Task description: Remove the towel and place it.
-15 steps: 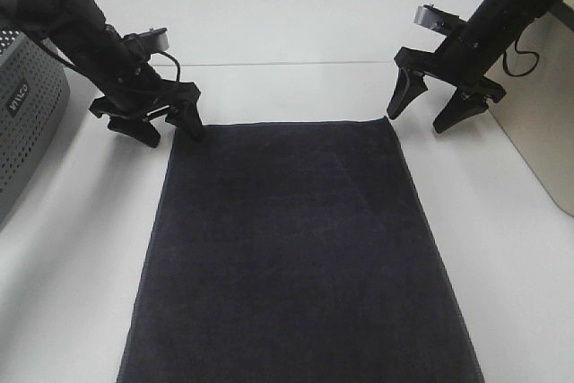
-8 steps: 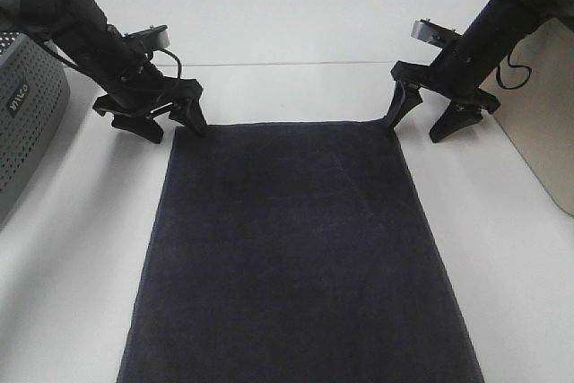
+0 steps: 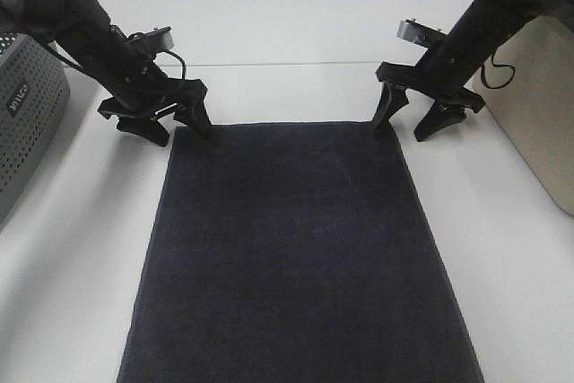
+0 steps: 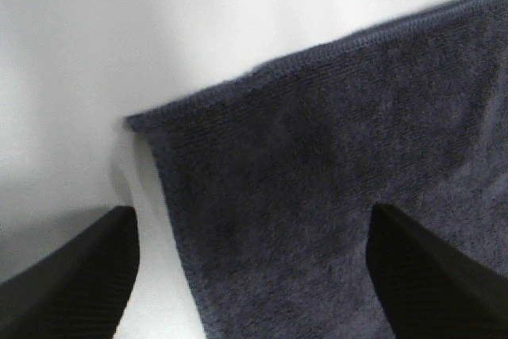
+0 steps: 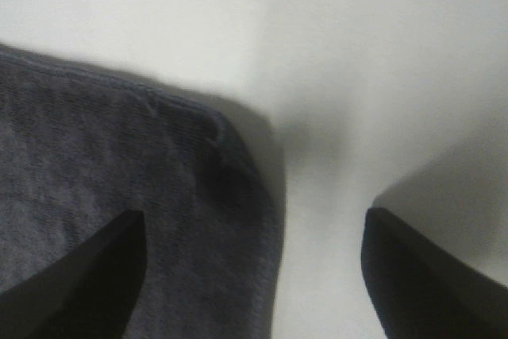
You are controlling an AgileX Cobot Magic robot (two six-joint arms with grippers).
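The towel (image 3: 296,257) lies flat on the white table (image 3: 287,15), very dark navy, running from mid-table to the near edge of view. My left gripper (image 3: 173,125) stands open over the towel's far-left corner, one finger on each side of it. In the left wrist view that corner of the towel (image 4: 317,180) lies between the dark fingertips (image 4: 71,291) of the left gripper (image 4: 254,275). My right gripper (image 3: 408,118) is open at the far-right corner. In the right wrist view the towel (image 5: 119,164) lies under one finger of the right gripper (image 5: 254,275); the other finger (image 5: 432,275) is over bare table.
A grey perforated basket (image 3: 27,114) stands at the left edge, beside the left arm. A beige box (image 3: 538,105) stands at the right edge, behind the right arm. A seam crosses the table beyond the towel.
The right gripper has moved left and lower, onto the towel's far-right corner. The left gripper has edged slightly right toward the far-left corner. The towel has not moved.
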